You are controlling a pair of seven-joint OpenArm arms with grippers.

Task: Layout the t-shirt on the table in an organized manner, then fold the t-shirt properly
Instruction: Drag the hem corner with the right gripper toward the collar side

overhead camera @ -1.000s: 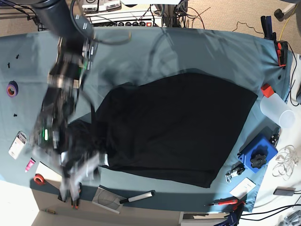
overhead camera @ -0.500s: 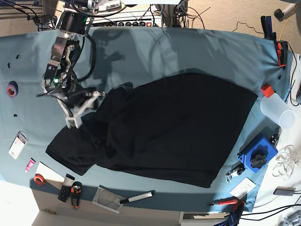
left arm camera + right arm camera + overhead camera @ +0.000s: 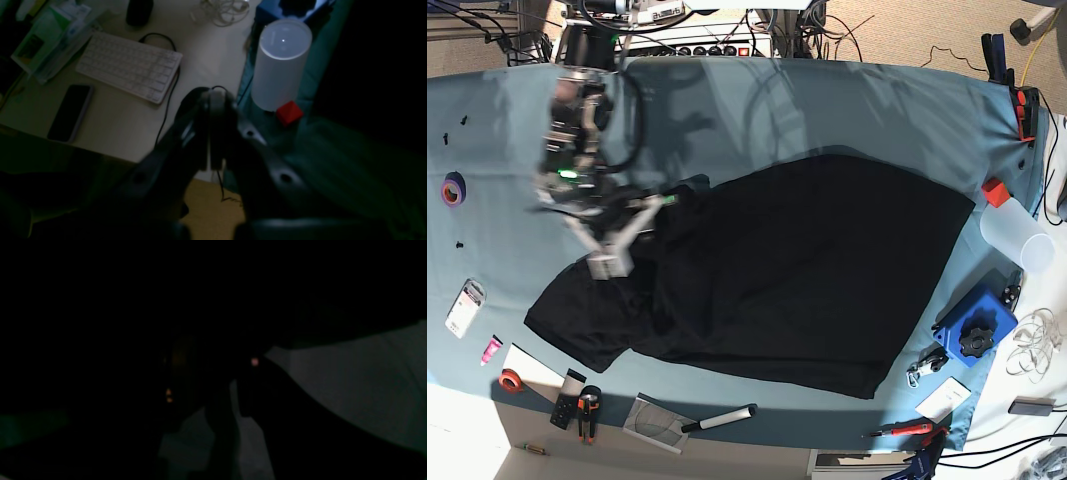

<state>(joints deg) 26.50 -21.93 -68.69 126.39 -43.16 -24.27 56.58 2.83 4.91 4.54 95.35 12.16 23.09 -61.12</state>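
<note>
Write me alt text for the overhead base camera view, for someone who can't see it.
A black t-shirt lies spread, still rumpled at one end, across a teal-covered table. The right gripper hovers over that rumpled end, blurred, so its jaws are unclear. Small tools, tape rolls and a translucent cup line the table's edges.

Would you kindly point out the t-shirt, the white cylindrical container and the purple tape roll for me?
t-shirt (image 3: 807,270), base view, middle of the black body panel.
white cylindrical container (image 3: 278,73), left wrist view, its side wall.
purple tape roll (image 3: 453,188), base view, its ring near the table's edge.
</note>
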